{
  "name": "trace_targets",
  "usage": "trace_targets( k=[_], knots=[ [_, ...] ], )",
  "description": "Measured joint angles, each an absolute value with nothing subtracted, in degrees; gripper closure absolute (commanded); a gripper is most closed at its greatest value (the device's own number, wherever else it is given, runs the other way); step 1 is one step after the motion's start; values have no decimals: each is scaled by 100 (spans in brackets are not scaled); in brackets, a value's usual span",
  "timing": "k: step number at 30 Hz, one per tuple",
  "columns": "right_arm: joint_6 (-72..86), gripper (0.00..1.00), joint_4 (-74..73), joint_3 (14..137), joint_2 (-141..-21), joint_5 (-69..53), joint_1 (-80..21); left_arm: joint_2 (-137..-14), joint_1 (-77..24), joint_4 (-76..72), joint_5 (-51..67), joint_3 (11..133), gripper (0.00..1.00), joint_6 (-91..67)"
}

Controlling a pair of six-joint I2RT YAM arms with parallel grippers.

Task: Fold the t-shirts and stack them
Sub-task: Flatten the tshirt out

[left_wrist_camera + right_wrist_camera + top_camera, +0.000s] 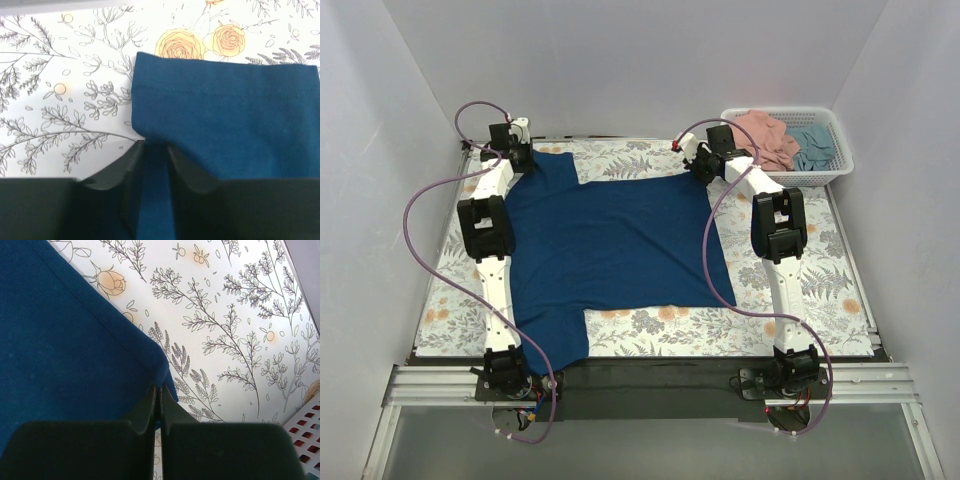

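The navy shirt lay spread nearly flat across the table, sleeves toward the left, while the pink shirt and teal shirt sat crumpled in the far-right basket.

Floral-print table: navy t-shirt spread flat across middle; white basket at far right corner

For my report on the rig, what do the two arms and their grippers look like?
The left arm and right arm have white links with black joint housings. A lilac cable loops along each. The left gripper and right gripper are black.
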State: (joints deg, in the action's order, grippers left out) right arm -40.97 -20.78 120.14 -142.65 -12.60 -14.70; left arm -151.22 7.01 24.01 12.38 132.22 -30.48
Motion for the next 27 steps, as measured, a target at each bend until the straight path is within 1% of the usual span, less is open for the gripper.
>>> trace_targets(
  k=[1,2,8,12,18,27],
  knots=[
    [-4101,99,-2078,12014,-14265,-1256,-1470,-15144,694,2373,1236,13242,91,-3015],
    [-4108,99,-2078,12014,-14263,-1251,-1470,-15157,687,2355,1236,13264,100,-3002],
    [-4121,99,-2093,12005,-14243,-1197,-1468,-15148,685,2311,1361,13253,100,-2982],
    [-4115,99,-2145,11872,-14121,-1199,-1452,-14905,742,2095,1638,12796,100,-3009],
    [-4104,99,-2283,11498,-13598,-1306,-1382,-14075,851,1962,2217,11841,100,-2934],
    [-4272,99,-2381,11185,-12825,-1551,-1352,-12645,1007,1599,2694,10624,100,-2762]
  ],
)
